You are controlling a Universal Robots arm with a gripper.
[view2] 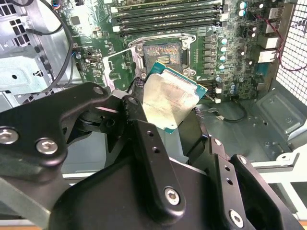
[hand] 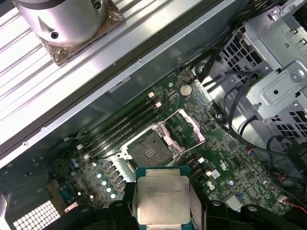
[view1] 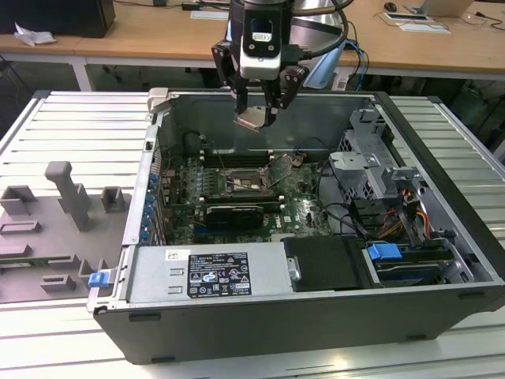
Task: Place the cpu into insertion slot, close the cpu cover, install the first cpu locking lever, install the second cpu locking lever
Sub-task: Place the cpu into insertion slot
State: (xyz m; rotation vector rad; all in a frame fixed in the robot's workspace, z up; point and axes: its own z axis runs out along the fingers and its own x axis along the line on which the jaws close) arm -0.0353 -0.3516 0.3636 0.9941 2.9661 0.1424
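Observation:
My gripper (view1: 256,117) hangs above the open computer case, shut on the cpu (view1: 252,120), a flat square chip with a pale metal face. In both wrist views the cpu (view2: 169,101) (hand: 163,199) sits between the black fingers (view2: 144,139), held well above the motherboard. Below it lies the insertion slot (hand: 149,152) (view2: 165,53) (view1: 241,181), a square socket with a dark centre and metal rim. The cpu cover (hand: 186,125) (view2: 120,67) (view1: 286,167) stands swung open beside the slot.
Long black memory slots (hand: 122,129) run beside the socket. A black graphics card (view1: 234,213) lies nearer the case front. Drive cages and cables (view1: 379,185) fill the exterior view's right of the case. A grey fixture tray (view1: 55,225) sits outside on the left.

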